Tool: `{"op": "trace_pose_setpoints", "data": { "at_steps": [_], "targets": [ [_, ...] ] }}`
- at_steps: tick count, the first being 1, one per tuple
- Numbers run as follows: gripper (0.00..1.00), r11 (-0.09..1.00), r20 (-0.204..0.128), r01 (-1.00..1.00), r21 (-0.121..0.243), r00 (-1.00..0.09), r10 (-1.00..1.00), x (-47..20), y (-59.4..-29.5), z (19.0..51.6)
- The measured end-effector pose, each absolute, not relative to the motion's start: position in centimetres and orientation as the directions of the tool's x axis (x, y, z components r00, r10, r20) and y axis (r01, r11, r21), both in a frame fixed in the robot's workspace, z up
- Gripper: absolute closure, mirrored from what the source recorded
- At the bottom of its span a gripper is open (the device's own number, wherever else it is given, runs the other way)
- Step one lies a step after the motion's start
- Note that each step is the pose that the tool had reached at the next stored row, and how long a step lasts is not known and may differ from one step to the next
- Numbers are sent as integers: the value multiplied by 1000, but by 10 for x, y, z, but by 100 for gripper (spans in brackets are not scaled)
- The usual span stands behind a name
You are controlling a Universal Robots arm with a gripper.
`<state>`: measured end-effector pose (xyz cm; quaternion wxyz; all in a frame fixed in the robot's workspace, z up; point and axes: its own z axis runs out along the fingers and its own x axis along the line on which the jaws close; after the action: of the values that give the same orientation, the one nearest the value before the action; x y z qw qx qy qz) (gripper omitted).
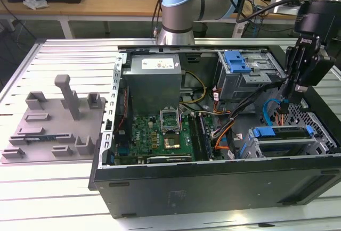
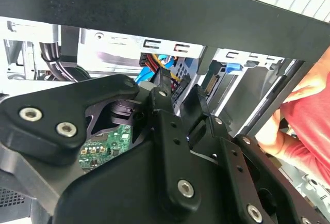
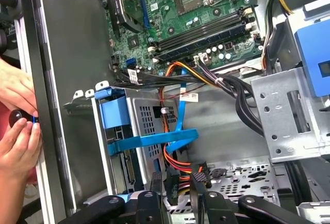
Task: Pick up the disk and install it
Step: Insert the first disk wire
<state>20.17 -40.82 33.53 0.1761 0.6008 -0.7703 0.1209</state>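
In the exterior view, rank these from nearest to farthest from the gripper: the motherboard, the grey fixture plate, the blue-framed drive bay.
1. Blue-framed drive bay: just below the gripper, at the case's end on the exterior view's right.
2. Motherboard: mid-case, toward the exterior view's left.
3. Grey fixture plate: outside the case, far on the exterior view's left.

The arm (image 1: 181,7) is seen rising at the far edge of the tabletop (image 1: 53,55) and bent over toward the exterior view's right. The claw (image 1: 290,95) is pointed downward, and its fingers (image 3: 156,184) are held slightly apart, with a black cable connector gripped between them.
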Motion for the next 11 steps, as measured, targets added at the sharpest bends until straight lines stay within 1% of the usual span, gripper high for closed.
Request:
{"op": "trace_pose_setpoints", "data": {
  "at_steps": [8, 9, 10, 11],
  "targets": [
    [65, 249, 417, -968, 25, -216, -883, 201, -408, 335],
    [66, 249, 417, -968, 25, -216, -883, 201, -408, 335],
    [73, 249, 417, -968, 25, -216, -883, 201, -408, 335],
    [83, 249, 417, -968, 25, -216, -883, 201, -408, 335]
  ]
}}
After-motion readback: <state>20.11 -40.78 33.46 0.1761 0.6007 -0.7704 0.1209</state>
